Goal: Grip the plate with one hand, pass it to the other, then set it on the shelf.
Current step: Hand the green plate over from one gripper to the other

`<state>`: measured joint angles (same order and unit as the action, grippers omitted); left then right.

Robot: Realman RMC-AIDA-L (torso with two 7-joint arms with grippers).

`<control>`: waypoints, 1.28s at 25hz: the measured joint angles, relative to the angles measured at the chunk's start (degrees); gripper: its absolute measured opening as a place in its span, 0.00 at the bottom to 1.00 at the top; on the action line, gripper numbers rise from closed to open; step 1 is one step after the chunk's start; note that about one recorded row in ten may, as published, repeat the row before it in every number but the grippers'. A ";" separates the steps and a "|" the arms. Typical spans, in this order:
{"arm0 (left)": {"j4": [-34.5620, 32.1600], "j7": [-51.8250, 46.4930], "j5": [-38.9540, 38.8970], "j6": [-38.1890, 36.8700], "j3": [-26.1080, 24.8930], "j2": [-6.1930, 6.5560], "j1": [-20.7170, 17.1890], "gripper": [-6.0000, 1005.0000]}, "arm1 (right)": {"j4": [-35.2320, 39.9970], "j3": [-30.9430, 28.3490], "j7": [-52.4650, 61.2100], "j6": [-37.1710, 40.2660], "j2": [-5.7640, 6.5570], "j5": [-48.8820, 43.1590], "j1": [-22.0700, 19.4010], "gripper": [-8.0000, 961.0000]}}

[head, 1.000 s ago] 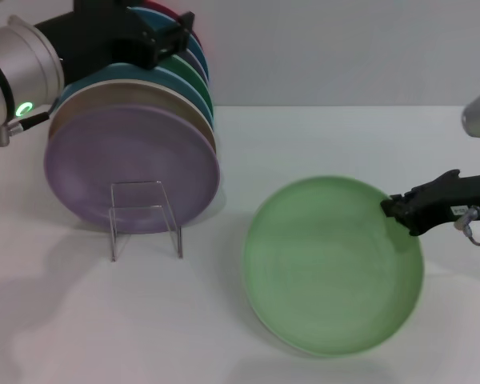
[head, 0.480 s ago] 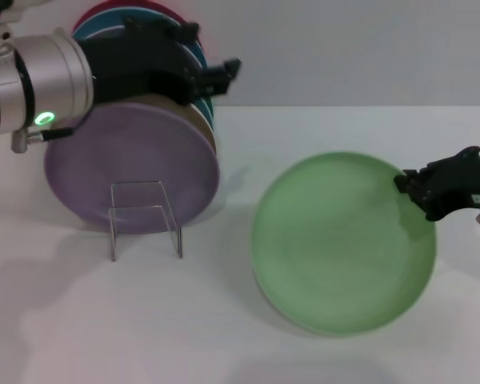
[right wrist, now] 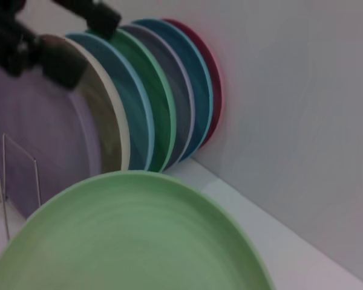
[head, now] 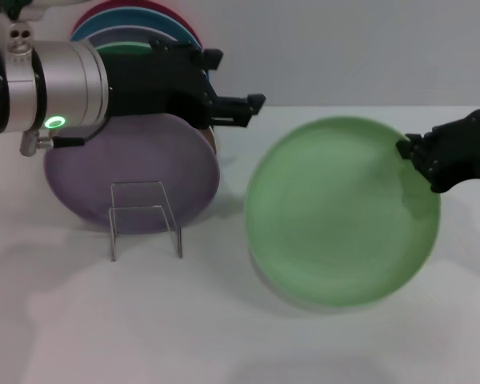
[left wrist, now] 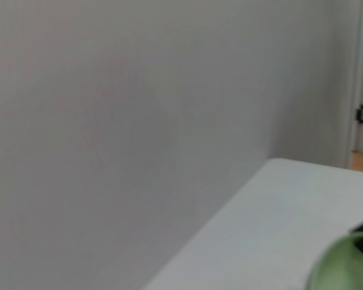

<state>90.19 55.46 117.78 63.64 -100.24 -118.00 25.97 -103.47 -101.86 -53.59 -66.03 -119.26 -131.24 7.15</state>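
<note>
Plate (head: 336,212) clenched at rim by right gripper (head: 412,152); left gripper (head: 244,110) spread beside stacked plates (head: 156,96).

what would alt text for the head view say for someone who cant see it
The right hand holds a pale green plate by its rim, tilted above a white table. The left hand reaches toward it from a row of upright plates, fronted by a lavender plate and a wire rack.

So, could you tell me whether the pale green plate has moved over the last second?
Yes. The plate, gripped by the right tool, has risen, tilted, toward the far wall, judged against the wire shelf.
</note>
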 joint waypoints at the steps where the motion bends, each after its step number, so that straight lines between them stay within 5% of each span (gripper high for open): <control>1: -0.75 -0.18 0.00 1.03 -0.54 0.02 0.72 0.71 | -0.46 0.00 -0.12 -0.13 0.05 -0.11 -0.03 0.03; 8: -5.81 -0.40 1.04 5.49 -2.39 -0.02 4.95 0.85 | -2.38 0.00 -0.96 -0.85 0.17 -0.44 0.02 0.04; 32: -14.21 0.30 4.50 0.31 3.26 -0.36 9.36 0.82 | -2.91 1.31 -0.99 -1.03 0.16 -0.35 1.61 0.06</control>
<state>75.98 55.77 122.28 63.95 -96.98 -118.36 35.32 -106.37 -100.55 -54.58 -67.06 -119.10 -131.58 8.77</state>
